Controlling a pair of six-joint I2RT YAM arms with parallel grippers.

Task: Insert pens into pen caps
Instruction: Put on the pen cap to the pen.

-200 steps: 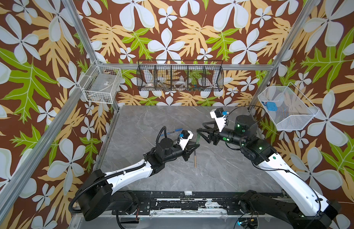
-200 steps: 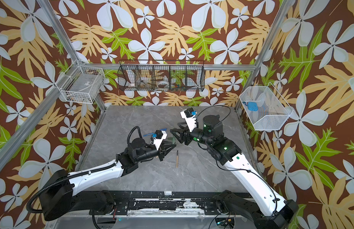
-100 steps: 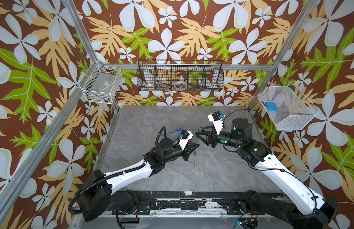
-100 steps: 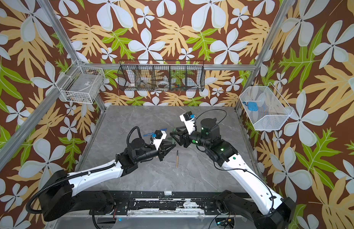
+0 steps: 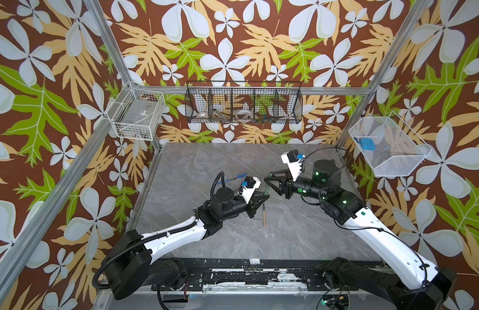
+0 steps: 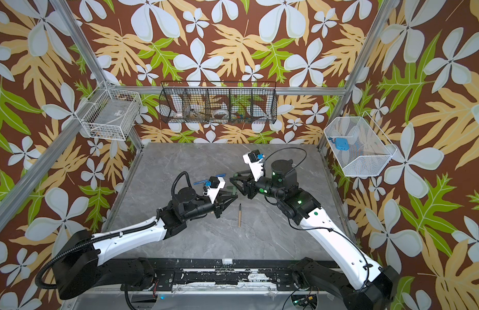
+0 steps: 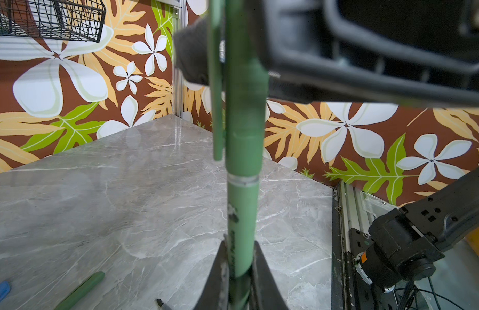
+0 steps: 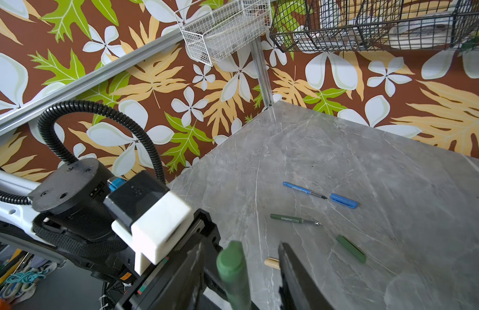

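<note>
Grey marble table (image 5: pixel 206 166) under both arms, and near its middle the left gripper (image 7: pixel 239 255) is clamped tight on a dark green pen (image 7: pixel 242 214) held up above it. Right gripper (image 8: pixel 241 249) straddles the green cap (image 7: pixel 245 107) sitting on that pen's far end, jaws apart, a gap showing beside one finger.

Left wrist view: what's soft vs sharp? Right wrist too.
Left wrist view: the held green pen and its cap, close to the lens, blur; the table behind is sharp, with pale glare at its far corner. Right wrist view: the cap end is soft; the blue pen and loose green pen on the table are crisp.
</note>
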